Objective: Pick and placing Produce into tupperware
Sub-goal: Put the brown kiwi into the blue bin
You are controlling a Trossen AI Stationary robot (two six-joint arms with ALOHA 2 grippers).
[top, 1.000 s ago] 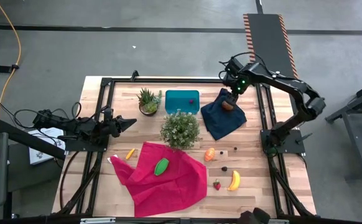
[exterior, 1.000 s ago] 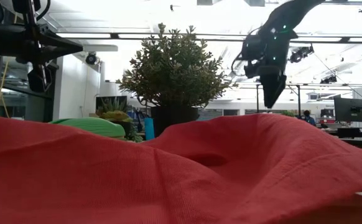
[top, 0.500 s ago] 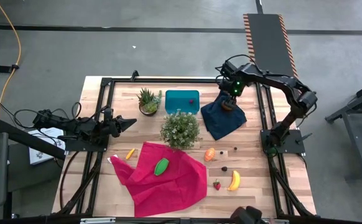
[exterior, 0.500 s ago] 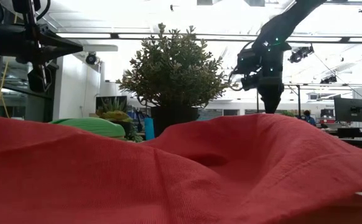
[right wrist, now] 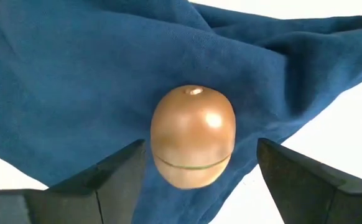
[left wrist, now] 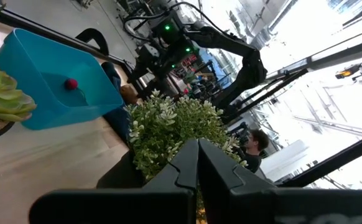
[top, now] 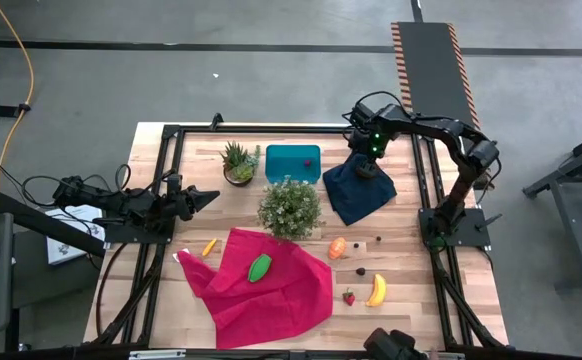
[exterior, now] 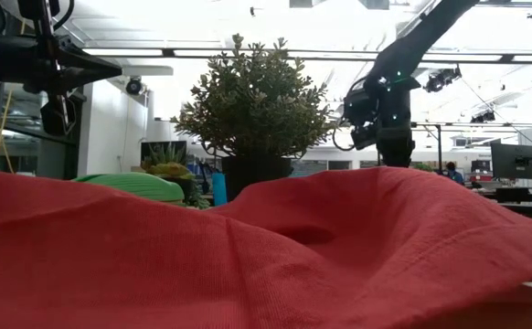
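A brown oval (right wrist: pixel 193 134) lies on a rumpled navy cloth (top: pixel 363 197) at the far right of the table. My right gripper (right wrist: pixel 199 180) is open and points down over it, one finger on either side, touching nothing. In the high view this gripper (top: pixel 368 166) hides the oval. The teal tupperware (top: pixel 293 162) stands to the cloth's left with a small dark red bit (left wrist: pixel 71 83) inside. The banana (top: pixel 376 290), strawberry (top: pixel 349 296), orange piece (top: pixel 338 247) and dark bits (top: pixel 361 270) lie on bare wood. A green piece (top: pixel 260 267) rests on a red cloth (top: pixel 266 290). My left gripper (top: pixel 211 197) waits shut at the left edge.
A bushy potted plant (top: pixel 290 207) stands between the tupperware and the red cloth, and a small succulent (top: pixel 239 162) to the tupperware's left. Another orange piece (top: pixel 209 246) lies by the red cloth's left corner. Black frame rails (top: pixel 426 190) run along both sides of the table.
My right gripper has come down toward the brown oval on the navy cloth, shifting slightly toward the table's left, and its wrist has rolled a little. In the low view its fingers have sunk behind the red cloth's ridge. Nothing on the table has moved.
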